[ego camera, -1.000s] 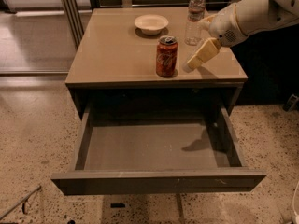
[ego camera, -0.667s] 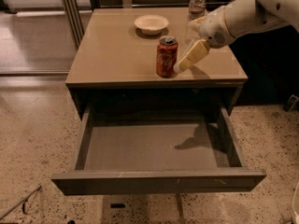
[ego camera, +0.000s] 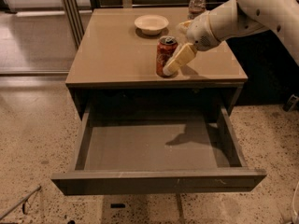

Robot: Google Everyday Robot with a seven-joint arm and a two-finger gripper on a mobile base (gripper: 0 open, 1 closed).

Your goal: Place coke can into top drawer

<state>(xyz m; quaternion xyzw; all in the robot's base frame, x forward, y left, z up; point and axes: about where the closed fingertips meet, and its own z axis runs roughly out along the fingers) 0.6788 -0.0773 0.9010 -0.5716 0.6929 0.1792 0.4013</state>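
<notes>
Desk [ego camera: 112,55] first, the big tan slab my jaws hang over, near its front edge, just right of the middle. Below and in front of the jaws the drawer [ego camera: 154,182] stands pulled right out, grey floor bare, my own shadow lying across it. That's the target, and it's wide, so the drop itself should be forgiving.

My arm [ego camera: 236,15] reaches in from the right, wrist angled down toward the left. Behind the jaws stands the bottle [ego camera: 196,3], close to my wrist. The bowl [ego camera: 151,23] sits behind and to the left, well clear.

Now the can [ego camera: 163,55]: upright on the desk, right at the jaws. They're apart. The near jaw slants across the can's front right side with its tip low on the wall, and the other looks to sit behind it. Nothing is clamped yet, as I read it.

So the grip is the job. I want the can centred between the jaws, not caught on one tip, since a slanted push low down could tip it or skid it leftward. I'd square up, settle around mid-height and close gently, because thin aluminium dents. I'd watch my wrist on that bottle. Then lift straight up before swinging forward, to clear the desk edge, and lower well into the drawer before letting go.
</notes>
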